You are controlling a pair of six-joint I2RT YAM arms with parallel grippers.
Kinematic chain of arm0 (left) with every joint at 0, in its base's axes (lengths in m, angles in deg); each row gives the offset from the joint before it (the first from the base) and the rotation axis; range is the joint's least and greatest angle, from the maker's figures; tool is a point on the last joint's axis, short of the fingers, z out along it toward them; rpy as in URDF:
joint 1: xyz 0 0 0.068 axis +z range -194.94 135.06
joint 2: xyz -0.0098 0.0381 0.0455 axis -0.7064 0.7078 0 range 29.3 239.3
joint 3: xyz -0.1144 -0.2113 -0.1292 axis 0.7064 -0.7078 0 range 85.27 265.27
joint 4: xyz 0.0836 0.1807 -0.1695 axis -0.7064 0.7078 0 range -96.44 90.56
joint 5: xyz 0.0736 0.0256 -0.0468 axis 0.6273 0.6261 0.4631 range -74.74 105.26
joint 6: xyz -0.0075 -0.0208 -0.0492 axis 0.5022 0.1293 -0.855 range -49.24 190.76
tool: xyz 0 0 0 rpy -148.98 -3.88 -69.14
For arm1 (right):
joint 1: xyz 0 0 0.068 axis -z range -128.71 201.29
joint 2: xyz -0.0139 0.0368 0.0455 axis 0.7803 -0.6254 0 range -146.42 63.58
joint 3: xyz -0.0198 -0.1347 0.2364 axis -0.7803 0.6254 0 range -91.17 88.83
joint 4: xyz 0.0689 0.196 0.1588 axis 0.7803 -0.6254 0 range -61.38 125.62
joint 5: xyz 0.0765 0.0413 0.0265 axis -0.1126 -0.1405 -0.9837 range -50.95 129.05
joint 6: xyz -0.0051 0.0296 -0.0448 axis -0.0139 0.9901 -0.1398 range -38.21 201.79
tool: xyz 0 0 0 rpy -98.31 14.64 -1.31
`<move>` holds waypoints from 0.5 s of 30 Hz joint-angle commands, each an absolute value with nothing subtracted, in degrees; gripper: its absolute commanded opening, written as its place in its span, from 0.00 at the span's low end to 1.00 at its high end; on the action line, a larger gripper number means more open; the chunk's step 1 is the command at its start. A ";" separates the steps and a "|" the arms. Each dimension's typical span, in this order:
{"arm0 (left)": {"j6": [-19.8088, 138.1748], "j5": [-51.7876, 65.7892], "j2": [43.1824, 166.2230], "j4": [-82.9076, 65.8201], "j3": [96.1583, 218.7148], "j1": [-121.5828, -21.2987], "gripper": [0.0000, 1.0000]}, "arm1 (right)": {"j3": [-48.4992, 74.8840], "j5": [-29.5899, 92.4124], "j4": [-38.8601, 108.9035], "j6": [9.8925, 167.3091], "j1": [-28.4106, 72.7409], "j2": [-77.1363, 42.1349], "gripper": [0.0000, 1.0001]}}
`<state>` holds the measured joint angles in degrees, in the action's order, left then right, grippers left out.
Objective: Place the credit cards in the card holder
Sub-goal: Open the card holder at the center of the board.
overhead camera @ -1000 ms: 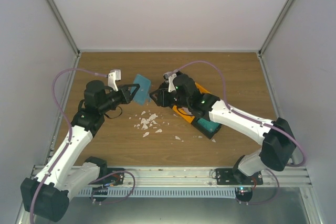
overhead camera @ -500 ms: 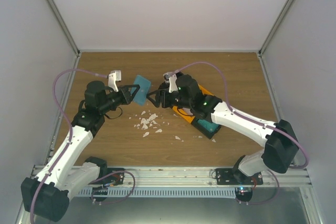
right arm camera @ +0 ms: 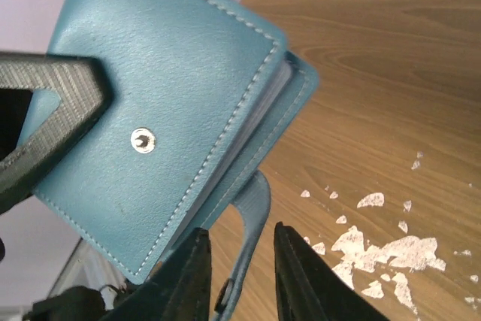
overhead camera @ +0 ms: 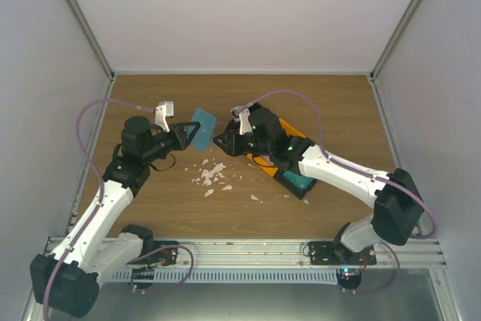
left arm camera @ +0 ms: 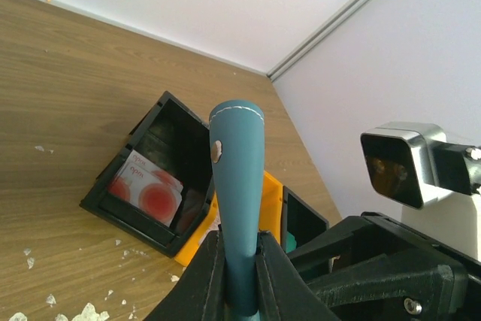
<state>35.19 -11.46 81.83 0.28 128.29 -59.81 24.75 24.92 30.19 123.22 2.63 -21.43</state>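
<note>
The card holder (overhead camera: pixel 201 129) is a teal-blue wallet held edge-up above the table, with my left gripper (overhead camera: pixel 189 135) shut on its lower end. In the left wrist view it (left arm camera: pixel 240 178) rises between the two fingers of that gripper (left arm camera: pixel 242 242). My right gripper (overhead camera: pixel 219 140) faces it from the right. In the right wrist view the holder (right arm camera: pixel 165 103) fills the top left, and its snap strap (right arm camera: pixel 252 204) hangs between the open right gripper (right arm camera: pixel 239 234) with a gap on each side. The credit cards (left arm camera: pixel 146 189), white with red circles, lie in a black bin (left arm camera: pixel 113 204).
White scraps (overhead camera: pixel 212 174) litter the wood between the arms. A yellow tray (overhead camera: pixel 288 127) and a green-teal block (overhead camera: pixel 299 181) lie under the right arm. The right wrist camera (left arm camera: pixel 398 163) sits close to the holder. White walls enclose the table.
The right gripper's jaws opened wide, then narrowed around the holder's strap, and it edged toward the holder. The left gripper and the holder stayed put.
</note>
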 commanded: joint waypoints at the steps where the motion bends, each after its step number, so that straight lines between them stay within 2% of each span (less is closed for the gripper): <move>1: 34.56 -11.73 81.49 -3.89 127.39 -60.06 0.00 | 24.10 21.06 31.86 124.02 2.84 -22.55 0.21; 6: 34.25 -11.63 81.50 -3.67 126.98 -60.06 0.00 | 24.21 20.17 32.14 124.74 2.87 -22.93 0.02; 7: 34.13 -11.38 81.50 -3.39 126.87 -59.98 0.01 | 24.41 20.34 32.00 124.76 2.86 -22.90 0.01; 10: 34.01 -9.97 81.50 -1.40 126.26 -59.98 0.15 | 25.17 20.52 31.60 125.01 2.98 -22.14 0.01; 12: 34.07 -10.92 81.69 -0.83 125.04 -60.03 0.34 | 25.98 20.19 30.98 124.87 3.11 -21.50 0.01; 13: 33.91 -11.83 81.99 -0.75 124.08 -59.99 0.40 | 26.63 19.71 30.60 124.90 3.08 -21.11 0.00; 15: 33.21 -13.41 82.76 -1.55 121.49 -60.06 0.48 | 28.59 18.51 30.19 125.18 3.13 -20.50 0.01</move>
<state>33.86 -11.35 81.85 0.22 125.45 -59.79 25.61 20.79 30.69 124.35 2.74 -22.28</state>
